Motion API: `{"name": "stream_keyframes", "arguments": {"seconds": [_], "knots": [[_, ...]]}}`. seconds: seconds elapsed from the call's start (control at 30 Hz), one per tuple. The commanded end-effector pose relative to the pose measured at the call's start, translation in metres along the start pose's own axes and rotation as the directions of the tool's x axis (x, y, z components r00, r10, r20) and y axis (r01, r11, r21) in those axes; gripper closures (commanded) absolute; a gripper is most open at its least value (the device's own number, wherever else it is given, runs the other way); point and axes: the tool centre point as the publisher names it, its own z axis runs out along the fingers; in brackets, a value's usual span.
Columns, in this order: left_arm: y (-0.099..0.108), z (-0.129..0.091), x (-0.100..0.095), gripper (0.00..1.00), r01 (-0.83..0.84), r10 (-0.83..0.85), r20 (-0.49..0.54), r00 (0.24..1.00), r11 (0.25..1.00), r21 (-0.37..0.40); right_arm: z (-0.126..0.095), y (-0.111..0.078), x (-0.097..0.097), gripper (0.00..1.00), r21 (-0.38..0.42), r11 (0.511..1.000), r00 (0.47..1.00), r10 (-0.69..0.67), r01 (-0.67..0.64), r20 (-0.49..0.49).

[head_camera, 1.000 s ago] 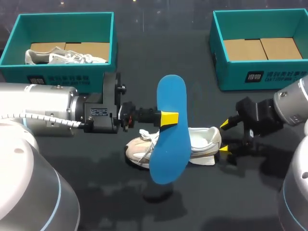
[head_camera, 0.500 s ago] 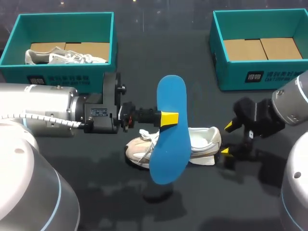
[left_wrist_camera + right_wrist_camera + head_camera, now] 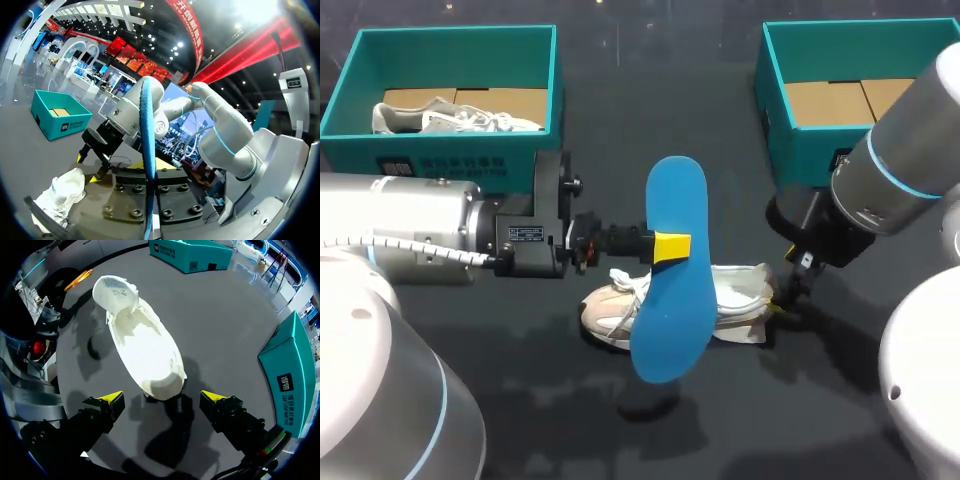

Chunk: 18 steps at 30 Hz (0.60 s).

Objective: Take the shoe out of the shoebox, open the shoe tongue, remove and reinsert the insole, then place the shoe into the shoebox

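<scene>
At the left of the table, a teal cardboard shoebox (image 3: 450, 150) is seen with another pale shoe inside; it is not involved in the step at hand.

The left hand (image 3: 670, 245) is closed on the blue flat insole (image 3: 675, 190), gripping it near the middle of its length. The insole is held clear of the dark table (image 3: 720, 420), with one end pointing away from the robot and the other toward it. In the left wrist view the insole (image 3: 146, 150) is seen edge-on, running straight out between the fingers.

The white-and-beige laced sneaker (image 3: 740, 290) lies on the table below the insole, outside both boxes. Its long axis runs across the table, toe to the left and heel to the right. The insole's long axis therefore crosses the sneaker's almost at right angles. It is judged that the insole has to be turned into line with the sneaker before reinsertion.

The right hand (image 3: 162, 396) is set wide open just behind the heel, one finger to either side, gripping nothing. In the right wrist view the sneaker (image 3: 142, 350) extends straight ahead, heel nearest, mouth open upward. The right hand is thus the nearer one for steadying the heel.

At the right, a second teal cardboard shoebox (image 3: 800, 150) stands empty of shoes.
</scene>
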Motion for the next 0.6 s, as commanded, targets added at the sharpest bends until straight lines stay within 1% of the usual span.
{"name": "stream_keyframes", "arguments": {"seconds": [0.03,0.3,0.6], "knots": [[0.002,0.000,0.001,1.00,0.000,0.000,0.002,1.000,1.000,0.004,-0.001,0.008,0.002,0.00,0.064,0.998,1.000,-0.018,0.017,0.004],[0.002,0.000,0.001,1.00,0.000,0.000,0.002,1.000,1.000,0.004,0.000,0.021,0.001,0.00,0.123,0.992,1.000,-0.020,0.018,0.008],[0.002,0.000,0.001,1.00,0.000,0.000,0.002,1.000,1.000,0.004,0.002,0.027,0.002,0.00,0.192,0.981,0.999,-0.033,0.026,0.037]]}}
